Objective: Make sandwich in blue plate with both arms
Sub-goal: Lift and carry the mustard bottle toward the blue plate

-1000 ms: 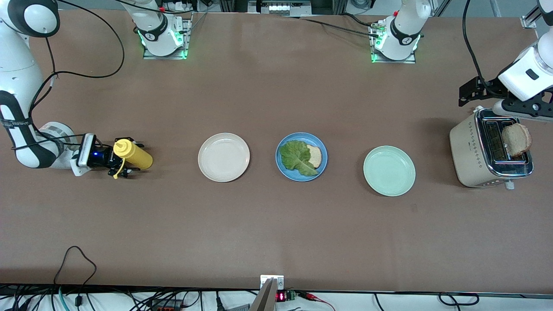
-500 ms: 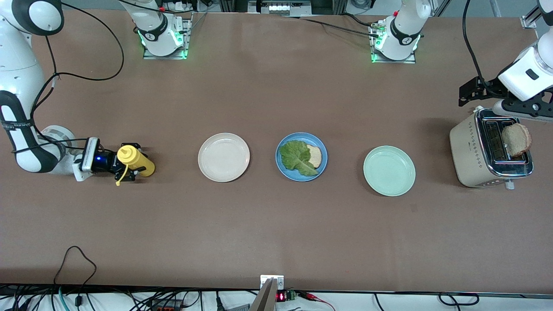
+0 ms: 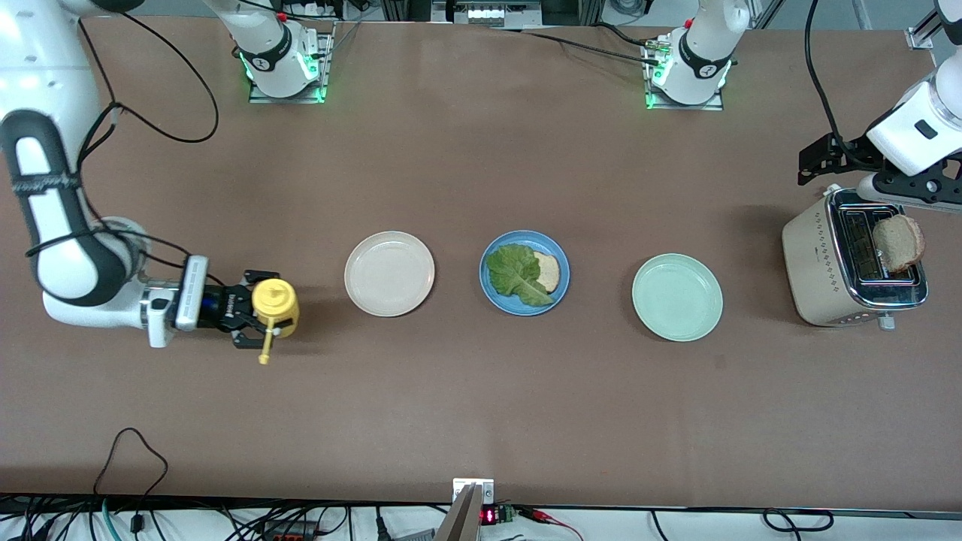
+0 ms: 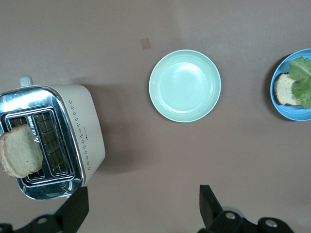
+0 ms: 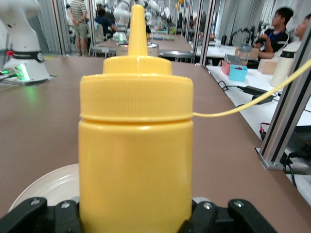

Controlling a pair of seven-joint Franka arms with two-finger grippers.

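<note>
The blue plate (image 3: 526,237) in the middle of the table holds a green lettuce leaf (image 3: 515,274) lying over one bread slice (image 3: 549,272). They also show in the left wrist view: plate (image 4: 286,110), lettuce (image 4: 302,80), bread (image 4: 285,90). A second bread slice (image 3: 898,242) (image 4: 19,155) stands in the toaster's slot. My left gripper (image 4: 141,211) hangs open and empty over the table next to the toaster, and the arm waits. My right gripper (image 3: 263,314) is shut on an upright yellow squeeze bottle (image 3: 276,304) (image 5: 136,145).
A beige toaster (image 3: 815,259) (image 4: 82,126) stands at the left arm's end. The mint-green plate (image 3: 676,333) (image 4: 155,92) lies between it and the blue plate. The off-white plate (image 3: 389,237) (image 5: 48,187) lies between the blue plate and the bottle.
The right gripper closed on the standing bottle, lifted it and carried it toward the off-white plate and nearer the front camera. The left arm has not moved.
</note>
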